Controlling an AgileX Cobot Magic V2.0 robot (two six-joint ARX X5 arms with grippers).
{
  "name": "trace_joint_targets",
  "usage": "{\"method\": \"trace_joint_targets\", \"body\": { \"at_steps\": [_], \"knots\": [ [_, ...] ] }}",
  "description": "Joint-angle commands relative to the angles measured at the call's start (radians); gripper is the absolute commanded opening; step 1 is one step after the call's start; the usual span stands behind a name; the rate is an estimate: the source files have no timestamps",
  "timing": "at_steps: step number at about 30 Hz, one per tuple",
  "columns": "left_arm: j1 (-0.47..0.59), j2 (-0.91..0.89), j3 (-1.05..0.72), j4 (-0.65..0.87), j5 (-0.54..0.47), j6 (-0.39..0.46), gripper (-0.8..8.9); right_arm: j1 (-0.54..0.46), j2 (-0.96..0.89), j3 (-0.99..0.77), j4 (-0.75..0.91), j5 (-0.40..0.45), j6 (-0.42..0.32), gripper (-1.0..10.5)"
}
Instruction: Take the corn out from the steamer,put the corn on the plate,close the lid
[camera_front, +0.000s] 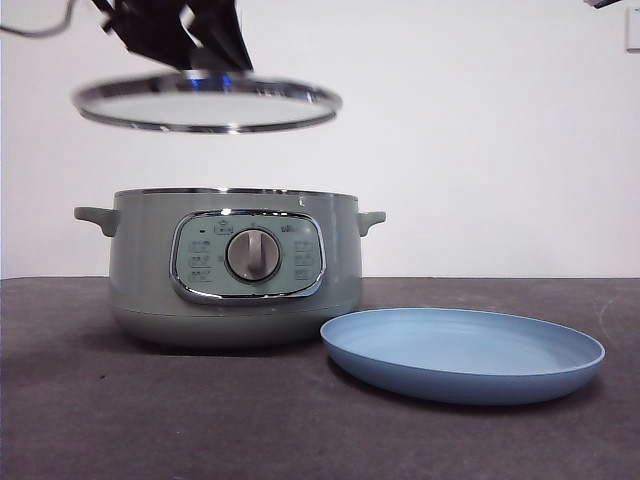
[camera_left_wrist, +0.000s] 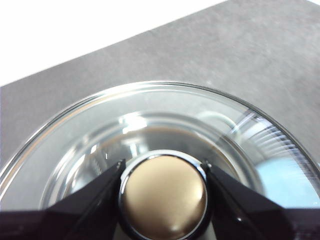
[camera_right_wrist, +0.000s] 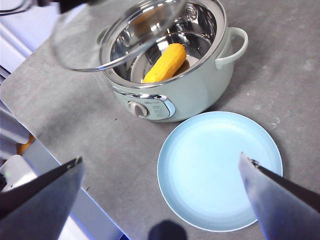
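Front view: steamer (camera_front: 236, 268) panel markings unreadable.

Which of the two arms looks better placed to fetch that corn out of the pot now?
Probably the right. Its gripper is open and empty above the plate, while the left gripper holds the lid above the steamer containing the corn.

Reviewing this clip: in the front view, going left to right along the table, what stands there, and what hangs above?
On the table: steamer → plate, its left rim just overlapping the steamer's base. Above the steamer's left side hangs the lid, held up by the left gripper, jaws shut on its knob. The corn shows only in the right wrist view.
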Motion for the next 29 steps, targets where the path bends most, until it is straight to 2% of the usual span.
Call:
{"method": "trace_joint_targets", "body": {
  "at_steps": [1,6,15,23,26,29],
  "knots": [
    [0.013,-0.088,0.004,-0.027,0.010,-0.003,-0.09,0.001,0.000,0.005,0.003,0.003,0.013,5.7],
    [0.031,-0.217,0.004,-0.145,0.013,0.002,-0.09,0.001,0.010,0.005,0.033,0.003,0.034,5.7],
    [0.034,-0.440,0.004,-0.360,0.013,0.001,-0.09,0.008,0.076,0.005,0.157,0.002,0.116,5.7],
    [0.034,-0.559,0.003,-0.467,0.013,-0.001,-0.09,0.099,0.185,0.005,0.344,0.006,0.220,5.7],
    [0.034,-0.580,0.003,-0.520,0.013,0.001,-0.09,0.153,0.233,0.005,0.418,0.059,0.265,5.7],
    [0.034,-0.600,0.003,-0.549,0.014,0.008,-0.08,0.202,0.290,0.016,0.461,0.112,0.280,5.7]
  ]
}}
